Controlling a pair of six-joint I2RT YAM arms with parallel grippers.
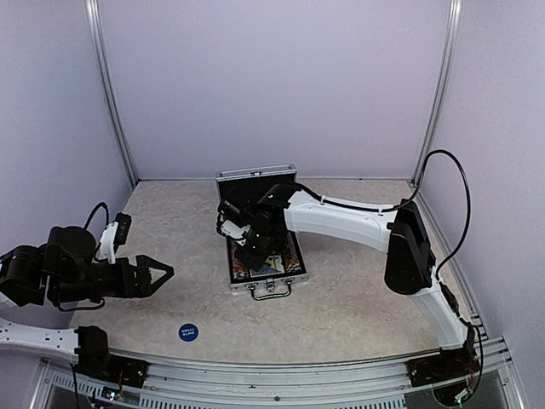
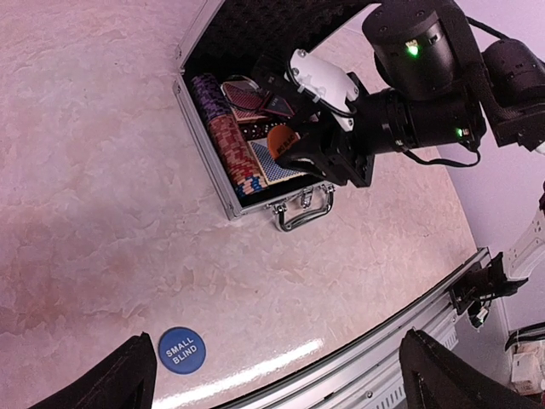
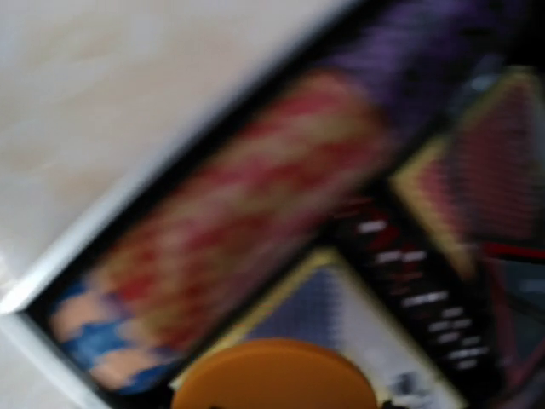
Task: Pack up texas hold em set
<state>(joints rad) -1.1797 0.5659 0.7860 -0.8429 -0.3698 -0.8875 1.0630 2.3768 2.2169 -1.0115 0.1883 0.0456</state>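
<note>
I have the case lying open in the middle of the table. Its lid stands up on the far side and its metal handle points toward the near edge, turned a little to the right. Inside, the row of striped chips lies along the left wall, with its long axis running far to near.

My right gripper reaches in from the right and hangs low over the tray, its jaws closed partway on an orange disc. My left gripper hangs over the near left of the table, well apart from the case, with its jaws spread wide and nothing between them. A blue disc printed SMALL BLIND lies flat on the table near the front rail, to the near left of the case.

From overhead, the right arm covers most of the tray, so I can barely make out the contents there. The left wrist view shows the chips, a blue-backed card deck and a red-backed one. The right wrist view is badly blurred and very close. It gives me only the orange disc cut off at the bottom edge, smeared chip colours and the two decks, and my own fingers do not show in it.
</note>
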